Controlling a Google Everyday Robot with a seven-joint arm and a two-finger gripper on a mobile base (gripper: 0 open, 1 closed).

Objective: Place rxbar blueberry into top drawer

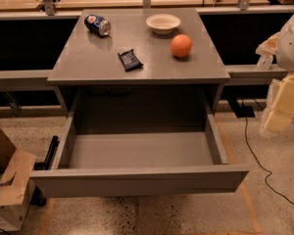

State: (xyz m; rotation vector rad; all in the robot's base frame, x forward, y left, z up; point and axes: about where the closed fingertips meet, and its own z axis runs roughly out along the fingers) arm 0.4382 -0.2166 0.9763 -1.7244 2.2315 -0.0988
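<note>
**Handling.** The small flat rectangular snack bar in a dark blue-black wrapper, the rxbar blueberry [130, 59], is judged light and slightly pliable. Its film wrapper is likely slick. It lies low on the surface, so the best hold is probably a pinch from above across the short width, near mid-length. A poor pinch could slide the bar rather than lift it. It is not thought fragile.

**Appearance.** The wrapper is dark with faint pale print. The bar lies flat and is skewed relative to the table edges.

**Location.** The bar rests on the flat grey table [88, 62], near the centre and toward the front edge. It is apart from everything else on the table:
- a round orange fruit [181, 46] to its right;
- a shallow white bowl [163, 23] behind it;
- a blue soda can [97, 25] lying on its side at the rear left.

**Receptacle.** The wide shallow grey top drawer [137, 180] stands pulled out below the table front, and nothing shows on its grey floor.

**Tool.** The cream-coloured gripper [281, 109] hangs at the right edge of view, beside the table and well apart from the bar. It holds nothing visible. It is fully open.

**Progress.** The bar is not yet picked up, so the approach and grasp are judged to be the step in hand.

**Other.** A brown cardboard box [7, 180] sits on the floor at the left.
</note>
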